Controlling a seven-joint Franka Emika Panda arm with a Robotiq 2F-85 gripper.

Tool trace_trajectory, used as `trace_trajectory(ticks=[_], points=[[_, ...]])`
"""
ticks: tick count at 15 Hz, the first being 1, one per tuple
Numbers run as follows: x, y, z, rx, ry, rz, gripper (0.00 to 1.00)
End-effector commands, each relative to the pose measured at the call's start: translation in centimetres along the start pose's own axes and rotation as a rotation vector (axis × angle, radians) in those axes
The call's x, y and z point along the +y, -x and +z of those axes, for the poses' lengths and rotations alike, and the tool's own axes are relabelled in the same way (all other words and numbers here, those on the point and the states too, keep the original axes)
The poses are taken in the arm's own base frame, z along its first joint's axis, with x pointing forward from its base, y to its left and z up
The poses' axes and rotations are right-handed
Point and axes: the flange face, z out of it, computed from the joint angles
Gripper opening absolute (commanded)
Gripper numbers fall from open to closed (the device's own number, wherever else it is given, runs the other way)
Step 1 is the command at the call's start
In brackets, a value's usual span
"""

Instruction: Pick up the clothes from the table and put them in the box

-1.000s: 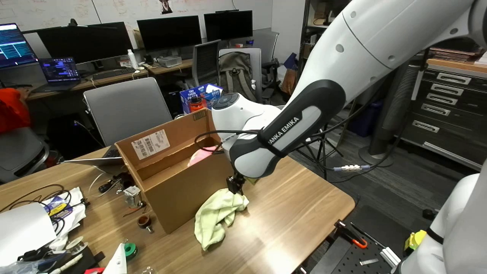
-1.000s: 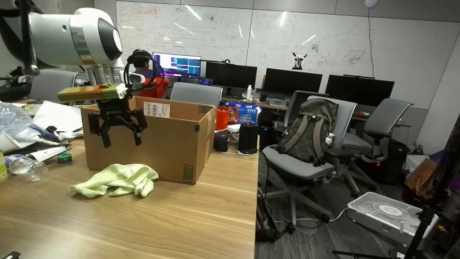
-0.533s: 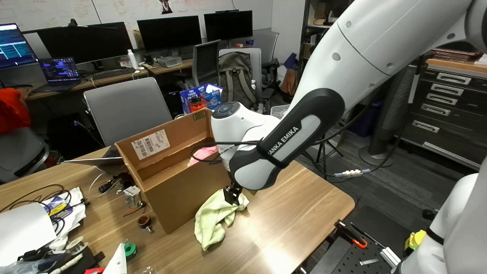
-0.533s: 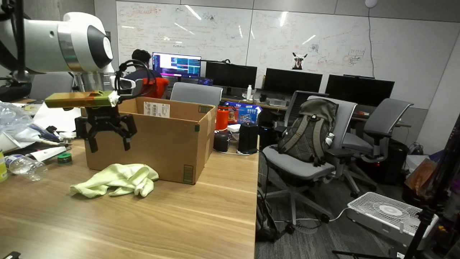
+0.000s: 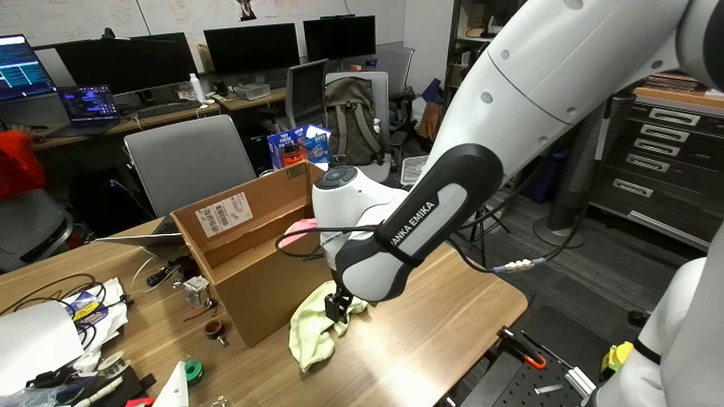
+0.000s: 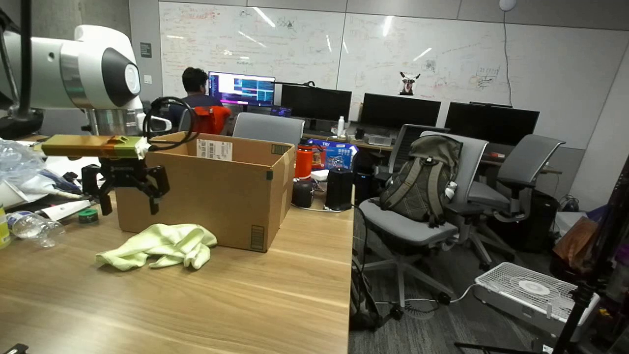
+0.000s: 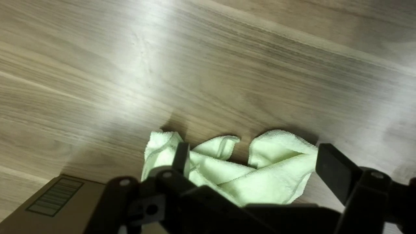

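Note:
A crumpled light green cloth lies on the wooden table against the near side of the box. It also shows in an exterior view and in the wrist view. The open cardboard box stands upright behind it, and its corner shows in the wrist view. A pink cloth is inside the box, partly hidden. My gripper is open and empty, pointing down a little above the green cloth. In the wrist view the cloth shows between the spread fingertips.
Papers, cables and small parts clutter the table beside the box, with a green tape roll and a clear plastic bottle. An orange bottle and a black cylinder stand beyond the box. The table edge drops off beside it.
My gripper has moved down and, in an exterior view, to the left, away from the box wall and closer to the green cloth. It stays open. The cloth and box have not moved.

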Motion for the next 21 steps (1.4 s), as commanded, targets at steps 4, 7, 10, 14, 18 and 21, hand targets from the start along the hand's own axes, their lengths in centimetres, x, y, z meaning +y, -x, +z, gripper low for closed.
trace_trajectory(ticks=[4, 7, 10, 14, 18, 21], points=[[-1.2, 0.2, 0.8, 0.009, -0.052, -0.012, 1.00], [-1.8, 0.2, 1.9, 0.000, -0.050, -0.015, 1.00], [-2.3, 0.1, 3.0, -0.003, -0.052, -0.019, 1.00], [-2.7, 0.0, 4.0, 0.001, -0.062, -0.022, 1.00], [-2.8, -0.3, 4.5, 0.014, -0.070, -0.021, 1.00], [-2.7, -0.6, 4.6, 0.033, -0.075, -0.010, 1.00]])
